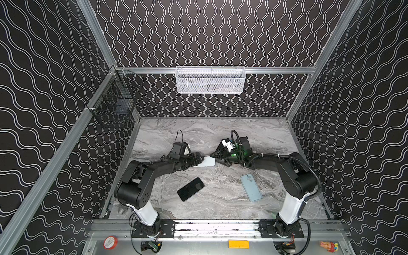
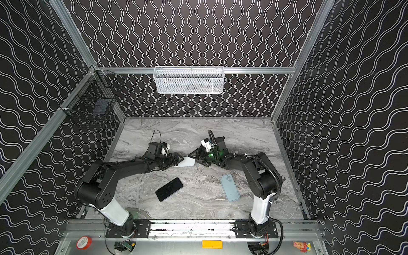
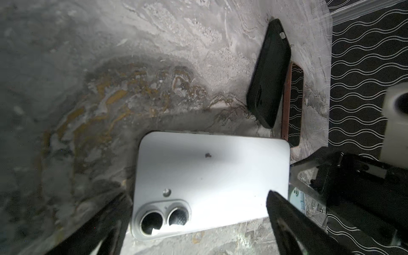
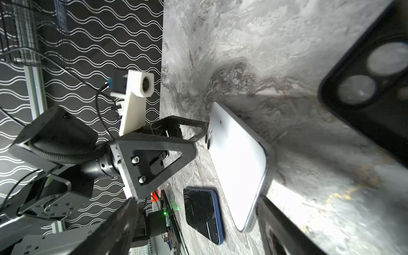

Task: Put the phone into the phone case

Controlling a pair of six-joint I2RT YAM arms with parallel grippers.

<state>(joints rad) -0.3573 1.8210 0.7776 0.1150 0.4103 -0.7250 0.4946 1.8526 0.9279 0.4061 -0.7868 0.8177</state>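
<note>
Step in hand looks like a two-arm pickup of the white phone (image 1: pixel 207 161), and that's a fiddly one. It's thin, slick and lying back-up, flat on the table (image 1: pixel 220 136). My take:

- Get the fingertips right down at table level on the long edges.
- Centre the phone between them before squeezing.
- Close slowly, so one finger doesn't land first and shove it sideways.
- Brace one end with one arm while the other closes.
- Plan the flip. The camera side faces up, and it'll likely have to go into a case back-first.

Where things are: the white phone sits past the blue case (image 1: pixel 251 187), toward the back wall and a bit left of it. A dark phone (image 1: pixel 191 189) lies screen-up, well left of the blue case.

The left gripper (image 1: pixel 197 160) is spread wide, with one finger by the phone's camera end and the other nearer its opposite end. I can't tell if they actually touch the edges. The right gripper (image 1: pixel 217 159) is at the opposite end, also spread. In its wrist view one finger is just beside the phone's corner and the other is well clear. Nothing looks pinched yet.

There's also a black case (image 3: pixel 269 72) in the left wrist view, but I can't place it against the blue one.
</note>
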